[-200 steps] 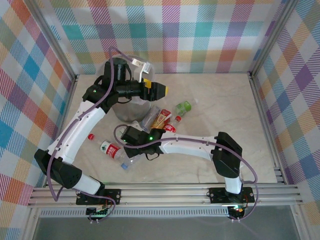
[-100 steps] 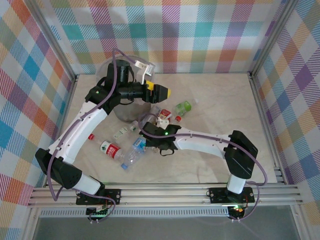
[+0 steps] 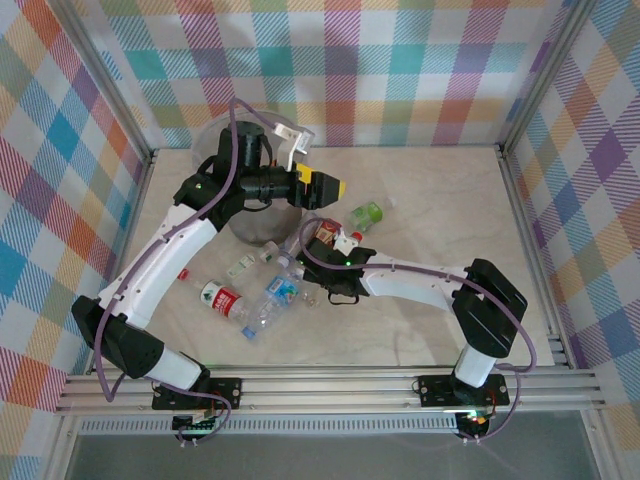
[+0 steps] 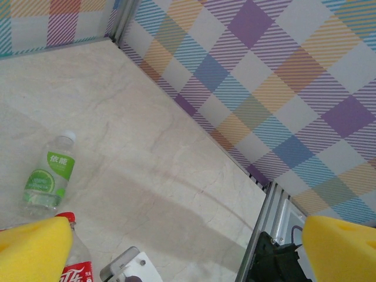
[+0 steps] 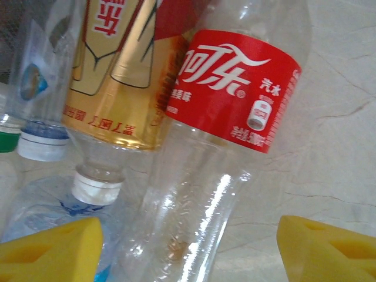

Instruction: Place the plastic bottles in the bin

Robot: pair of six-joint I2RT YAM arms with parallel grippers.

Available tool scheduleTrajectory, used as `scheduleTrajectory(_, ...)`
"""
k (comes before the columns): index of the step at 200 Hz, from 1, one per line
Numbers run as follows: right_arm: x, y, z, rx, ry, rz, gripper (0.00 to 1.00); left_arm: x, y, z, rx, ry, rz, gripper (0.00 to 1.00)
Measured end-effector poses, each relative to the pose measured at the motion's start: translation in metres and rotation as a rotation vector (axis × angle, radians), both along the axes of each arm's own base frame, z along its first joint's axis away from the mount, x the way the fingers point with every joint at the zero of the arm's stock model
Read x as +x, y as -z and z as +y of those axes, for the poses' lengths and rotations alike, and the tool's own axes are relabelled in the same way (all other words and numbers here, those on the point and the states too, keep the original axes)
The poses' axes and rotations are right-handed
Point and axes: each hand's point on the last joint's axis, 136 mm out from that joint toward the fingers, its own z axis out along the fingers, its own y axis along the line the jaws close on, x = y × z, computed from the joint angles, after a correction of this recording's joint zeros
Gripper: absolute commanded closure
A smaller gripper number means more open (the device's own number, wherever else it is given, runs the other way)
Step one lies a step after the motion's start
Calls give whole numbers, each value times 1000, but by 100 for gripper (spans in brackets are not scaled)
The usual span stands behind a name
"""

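Observation:
Over the grey translucent bin [image 3: 252,228] hangs my left gripper [image 3: 326,186] [image 4: 188,252], open, with nothing between its yellow pads. My right gripper [image 3: 325,250] [image 5: 188,252] is open and low at a cluster of plastic bottles beside the bin. A clear bottle with a red label [image 5: 235,100] lies between its pads, with a gap on the right side. Beside that bottle lies a gold-and-red-labelled bottle [image 5: 117,70] [image 3: 325,232]. A green-labelled bottle [image 3: 368,212] [image 4: 50,179] lies farther right. A red-labelled bottle [image 3: 222,300] and a blue-labelled one [image 3: 277,293] lie nearer the front.
Small clear bottles [image 3: 240,266] lie just in front of the bin. My right forearm [image 3: 410,288] stretches across the table's middle. Metal rails [image 3: 535,250] and checked walls close in the sides. Bare marble table [image 3: 450,200] shows at the back right.
My right gripper has swung right and away from the front bottles to the red-labelled cluster beside the bin. The left gripper has shifted slightly right and stays open.

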Motion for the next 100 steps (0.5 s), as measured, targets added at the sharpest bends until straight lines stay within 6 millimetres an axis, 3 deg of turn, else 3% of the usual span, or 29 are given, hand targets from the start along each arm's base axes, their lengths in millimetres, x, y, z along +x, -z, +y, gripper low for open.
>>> scheduleTrajectory(100,4,16,9,57,35,41,23,-1,0,-1,0,3,0,0)
